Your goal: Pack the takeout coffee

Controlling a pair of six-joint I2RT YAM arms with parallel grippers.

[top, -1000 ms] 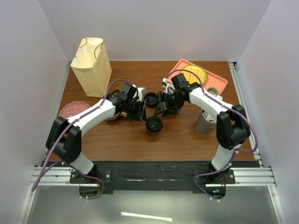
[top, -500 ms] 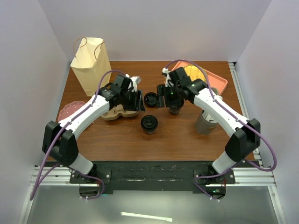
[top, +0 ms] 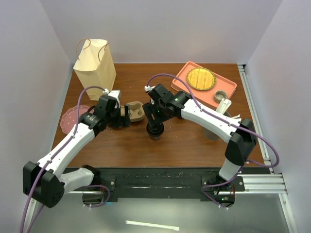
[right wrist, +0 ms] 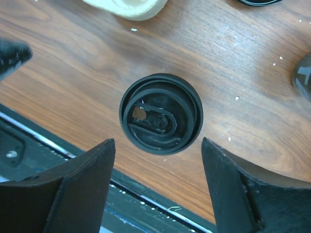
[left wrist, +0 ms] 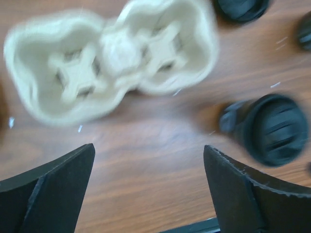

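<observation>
Over the bench, top view: brown wood bench (top: 184, 141), arm bases at its near edge.
Bag: tan paper bag (top: 95, 70) stands upright at the far left corner.
Plate: pink plate (top: 70, 116) at the left edge, partly hidden by the left arm.
Tray: pink tray (top: 229, 86) at the far right, with a yellow disc (top: 201, 78) on it.
Carrier: pulp carrier (top: 135, 110) left of centre, just beyond the left jaws.
Coffee: black lidded coffee (top: 155, 131) stands upright on the bench near the middle, right of the carrier and apart from it, outside both wells.
Right jaws: the right arm reaches in from the right, and its jaws hang straight over the coffee.
Left wrist view: blurred throughout.
Left jaws: spread wide, holding nothing; only bare bench lies between the fingers (left wrist: 48, 194).
Carrier, left wrist: the carrier (left wrist: 112, 58) fills the upper left, both wells showing their cross-shaped bottoms.
Coffee, left wrist: the coffee (left wrist: 272, 128) sits on the wood at the right, apart from the carrier.
Other cup: a dark round other cup (left wrist: 240, 7) is cut by the top edge, past the carrier's right end.
Right wrist view, coffee: the coffee (right wrist: 160, 114) is centred and seen lid-on from above, its sip hole showing.
Right jaws, right wrist: spread wide, one of the fingers (right wrist: 63, 194) on each side of the lid; wood shows in both gaps and nothing is gripped.
Carrier, right wrist: a pale edge of the carrier (right wrist: 126, 7) shows at the top.
</observation>
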